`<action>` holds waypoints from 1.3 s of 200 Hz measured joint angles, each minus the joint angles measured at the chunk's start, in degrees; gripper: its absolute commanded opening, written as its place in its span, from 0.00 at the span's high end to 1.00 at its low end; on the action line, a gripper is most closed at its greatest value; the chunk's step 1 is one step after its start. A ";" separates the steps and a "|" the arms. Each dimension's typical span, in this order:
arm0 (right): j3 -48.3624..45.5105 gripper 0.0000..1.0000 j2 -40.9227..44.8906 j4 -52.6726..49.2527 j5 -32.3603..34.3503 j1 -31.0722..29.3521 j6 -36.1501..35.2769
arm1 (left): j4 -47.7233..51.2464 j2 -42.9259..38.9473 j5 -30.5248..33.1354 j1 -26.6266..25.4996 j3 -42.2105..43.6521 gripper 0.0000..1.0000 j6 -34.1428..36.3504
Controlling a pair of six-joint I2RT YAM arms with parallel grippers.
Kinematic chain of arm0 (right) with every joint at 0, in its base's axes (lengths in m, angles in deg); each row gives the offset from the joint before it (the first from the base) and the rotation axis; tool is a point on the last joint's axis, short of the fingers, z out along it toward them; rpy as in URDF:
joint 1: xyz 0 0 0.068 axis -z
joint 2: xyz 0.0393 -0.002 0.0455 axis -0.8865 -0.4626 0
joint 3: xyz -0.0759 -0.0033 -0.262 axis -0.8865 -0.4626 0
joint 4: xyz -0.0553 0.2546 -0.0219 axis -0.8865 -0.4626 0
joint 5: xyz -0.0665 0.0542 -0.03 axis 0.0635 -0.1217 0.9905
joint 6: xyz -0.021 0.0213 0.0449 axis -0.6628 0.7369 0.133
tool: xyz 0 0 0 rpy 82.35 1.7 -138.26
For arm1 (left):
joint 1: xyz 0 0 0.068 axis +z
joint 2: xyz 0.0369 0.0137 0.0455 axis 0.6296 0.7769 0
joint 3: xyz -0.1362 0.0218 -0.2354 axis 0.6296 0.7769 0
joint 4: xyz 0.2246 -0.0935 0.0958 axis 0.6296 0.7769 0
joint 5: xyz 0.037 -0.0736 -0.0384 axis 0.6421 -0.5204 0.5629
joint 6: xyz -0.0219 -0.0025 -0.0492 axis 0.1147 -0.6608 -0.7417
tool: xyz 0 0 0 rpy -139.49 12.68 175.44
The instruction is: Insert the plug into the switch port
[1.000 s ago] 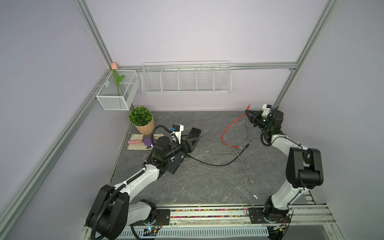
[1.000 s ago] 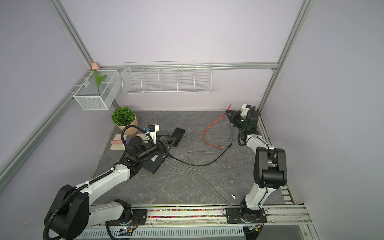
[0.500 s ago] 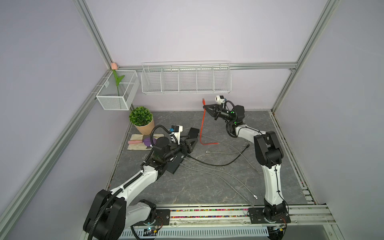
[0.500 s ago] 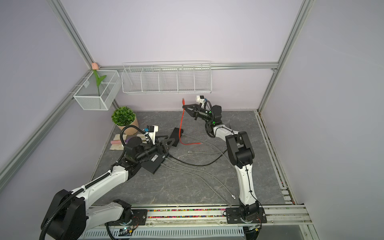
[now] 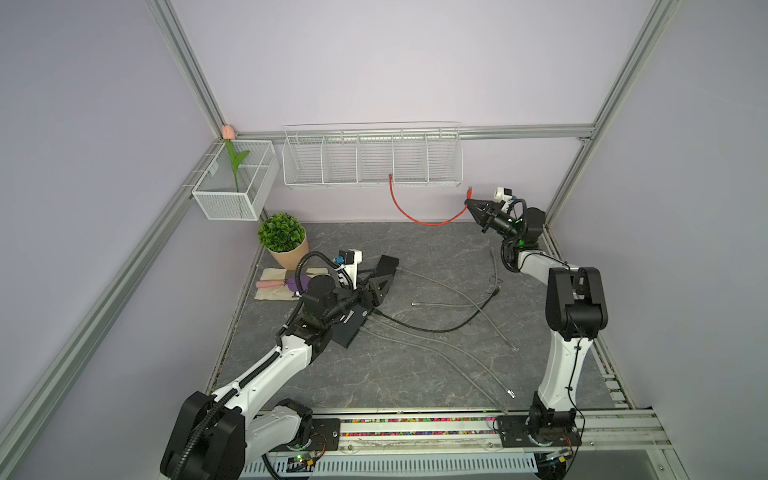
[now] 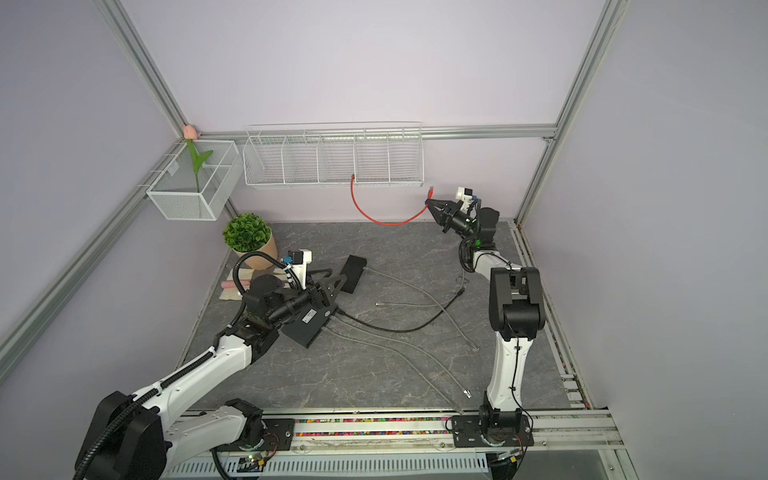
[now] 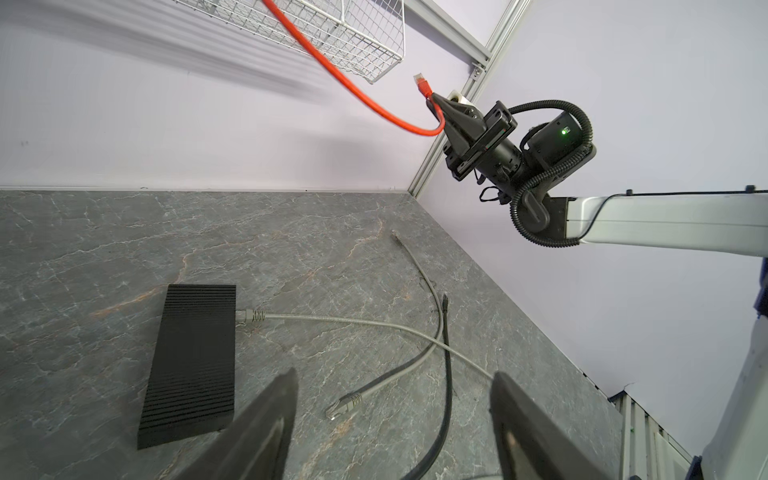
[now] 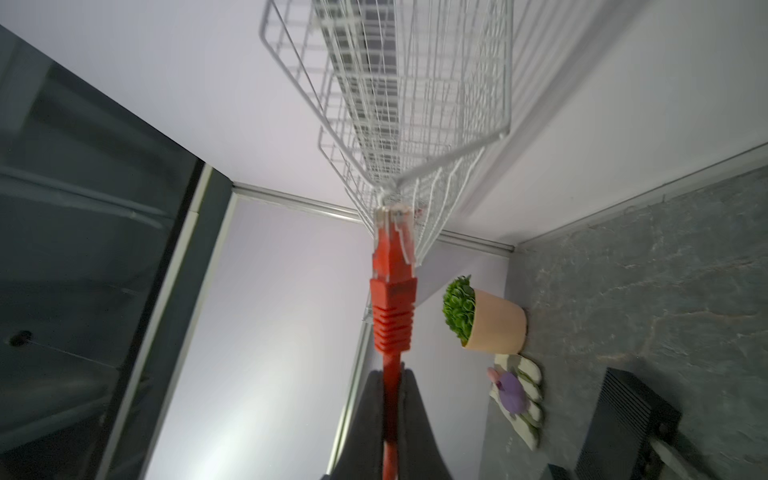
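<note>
Black and wide open, the left gripper [image 7: 395,376] holds nothing at about 9 o'clock of the grey marbled table [image 5: 353,382], as it did a second ago. Below its arm lies the flat black switch box with a white label [image 5: 350,326]. Leads leave its side toward 3 o'clock, and thin grey cables [image 5: 444,305] are spread over the middle. Further right, the orange-red network cable [image 5: 415,217] has left the table completely: its free end is flung up before the white wire basket [image 5: 374,166] at 12 o'clock. The right gripper [image 5: 471,203], which reached to 12 o'clock half a second ago, is back at 2 o'clock, clamped on the cable just behind the clear-tipped plug [image 8: 392,249]. So the plug is secured, I judge, but well apart from the switch. The whole crossing toward 9 o'clock remains, and the swinging tail may catch the basket.
</note>
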 measured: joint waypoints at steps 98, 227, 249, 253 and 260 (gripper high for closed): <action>16.55 0.93 41.97 -54.86 17.90 -2.19 -56.04 | 0.39 -2.69 0.83 0.00 0.02 0.26 0.15; -3.28 0.93 51.49 -71.21 53.07 -6.82 -86.49 | -3.48 -2.62 -0.79 0.00 0.81 0.28 -1.77; -11.19 0.93 47.91 -71.69 58.90 -13.29 -90.86 | -4.20 -1.07 -1.60 0.00 0.94 0.28 -2.29; -12.07 0.93 46.77 -71.69 60.24 -14.73 -91.78 | -4.39 -0.90 -1.66 0.00 1.07 0.28 -2.36; -13.22 0.93 44.78 -71.65 62.47 -17.05 -93.29 | -4.68 -0.76 -1.81 0.00 1.38 0.28 -2.43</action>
